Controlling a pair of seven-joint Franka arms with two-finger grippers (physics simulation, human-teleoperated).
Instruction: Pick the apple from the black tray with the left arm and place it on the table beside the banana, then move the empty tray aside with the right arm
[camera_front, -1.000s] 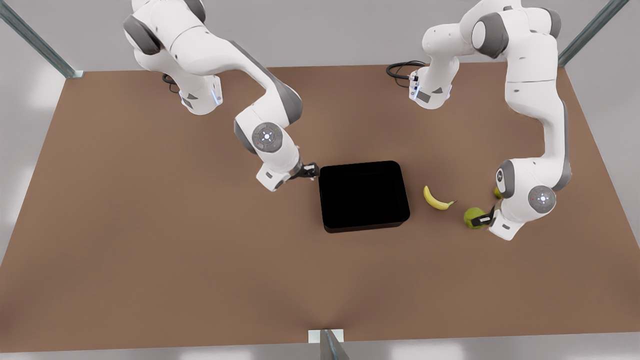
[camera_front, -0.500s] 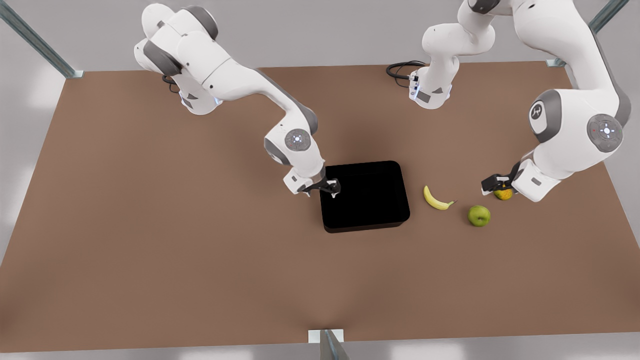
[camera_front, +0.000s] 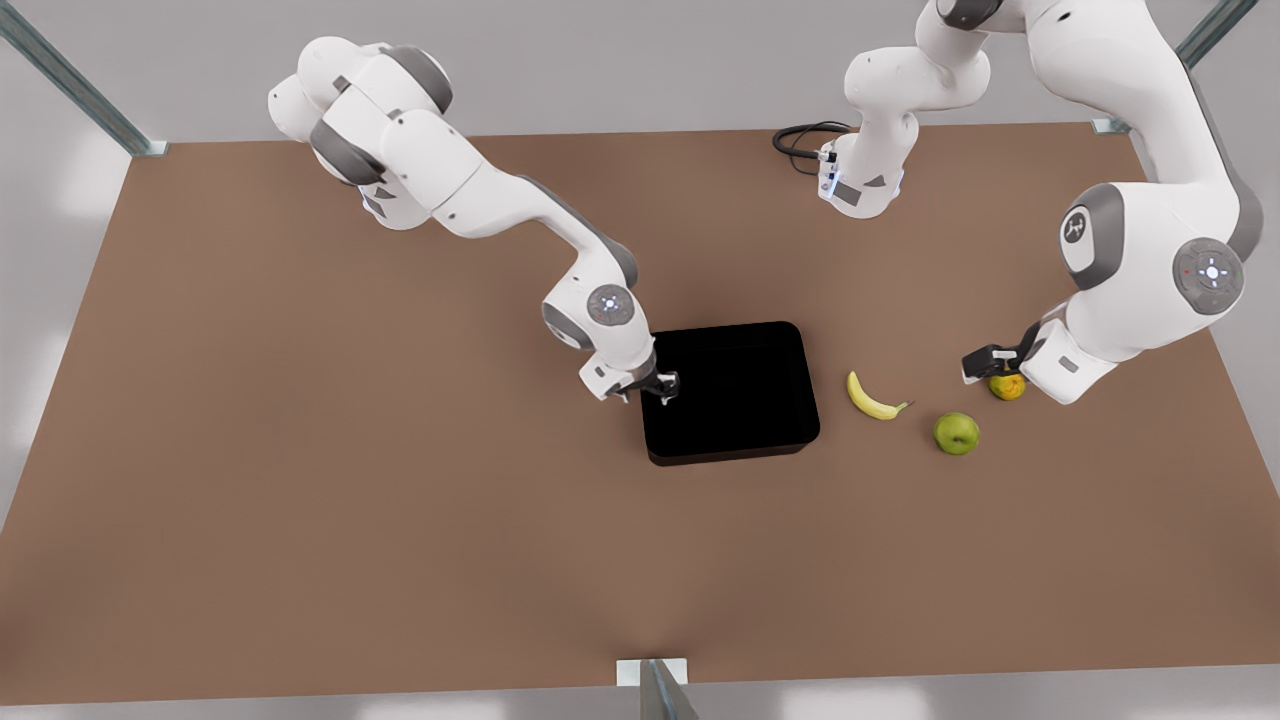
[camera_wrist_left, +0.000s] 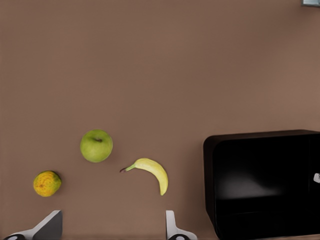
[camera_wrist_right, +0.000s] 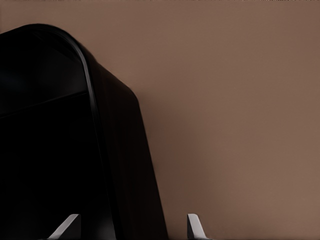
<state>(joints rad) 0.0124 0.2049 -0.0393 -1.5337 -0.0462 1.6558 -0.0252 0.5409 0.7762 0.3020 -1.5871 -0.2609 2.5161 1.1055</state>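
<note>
1. Two steps make up the task; the first looks done: the apple (camera_front: 956, 433) lies on the worktop (camera_front: 300, 500) near the banana (camera_front: 875, 397), just ahead of the left end effector (camera_front: 985, 358), which hovers with fingers (camera_wrist_left: 170, 225) apart beside a small orange fruit (camera_front: 1006, 386).
2. The right end effector (camera_front: 660, 385) straddles the black tray (camera_front: 730, 400) wall, fingers (camera_wrist_right: 194, 225) spread, one inside, one outside.
3. Judged next: close on the wall, then slide the empty tray aside.
</note>
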